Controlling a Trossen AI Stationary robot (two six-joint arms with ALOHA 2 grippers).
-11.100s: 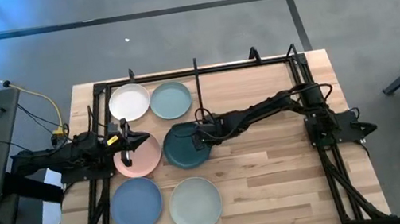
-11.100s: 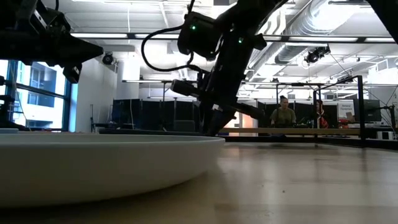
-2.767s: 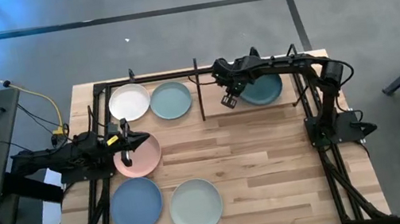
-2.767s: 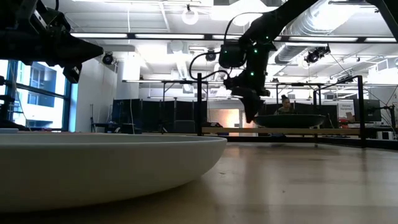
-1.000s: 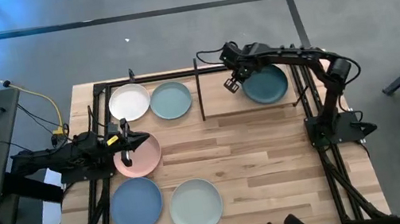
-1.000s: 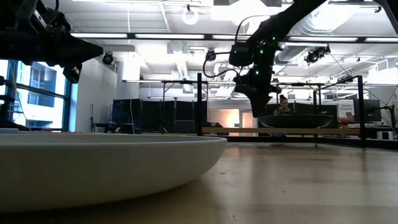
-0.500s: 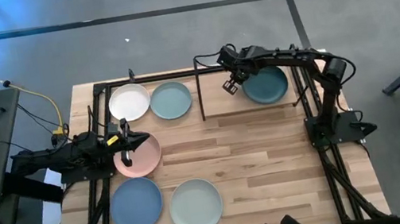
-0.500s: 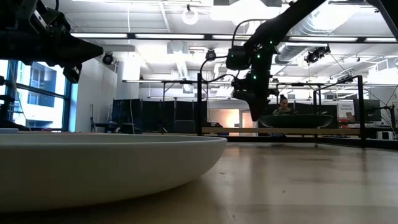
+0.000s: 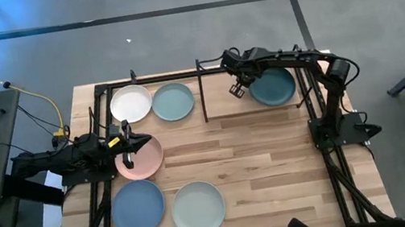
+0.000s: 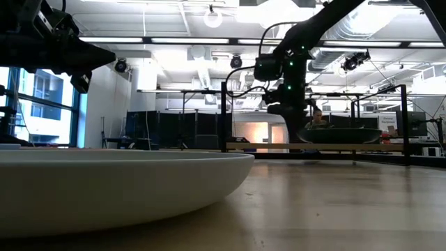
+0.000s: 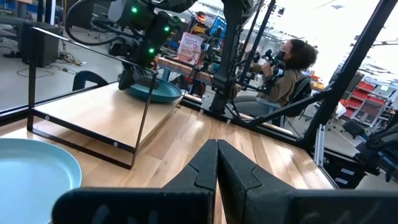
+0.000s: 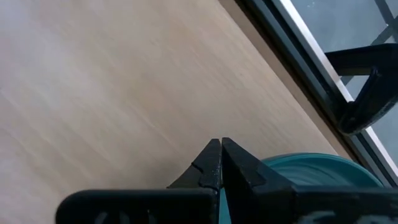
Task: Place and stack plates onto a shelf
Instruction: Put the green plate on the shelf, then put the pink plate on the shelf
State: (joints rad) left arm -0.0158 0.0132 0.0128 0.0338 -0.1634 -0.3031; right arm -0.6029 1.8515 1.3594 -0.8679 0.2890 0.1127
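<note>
The dark teal plate (image 9: pixel 275 86) is inside the shelf (image 9: pixel 223 115), a black-rod bay with a light wood floor at the table's far right. My right gripper (image 9: pixel 240 87) is at the plate's left side, shut against its outside edge. The white plate (image 9: pixel 130 104) and pale mint plate (image 9: pixel 174 102) lie flat at the far left. The pink plate (image 9: pixel 139 159), blue plate (image 9: pixel 137 208) and pale sage plate (image 9: pixel 198 208) lie nearer. My left gripper (image 9: pixel 139 142) hovers shut above the pink plate, touching nothing. My right gripper presses against the dark teal plate's rim (image 12: pixel 273 167) on the side toward the table's left, with its two shut fingers, which slant downward. The plate stays level (image 10: pixel 341 135), resting on the shelf floor.
Upright black rods (image 9: pixel 201 89) mark the shelf's left end, and the right arm's base (image 9: pixel 335 129) stands near its right end. Bare wood lies in the table's middle (image 9: pixel 259 161). A person (image 11: pixel 287 62) sits in the room beyond the table.
My right gripper has moved a long way toward the table's far side and somewhat right, carrying the dark teal plate from the table's middle into the shelf, and has turned more upright. The plate has stayed level.
</note>
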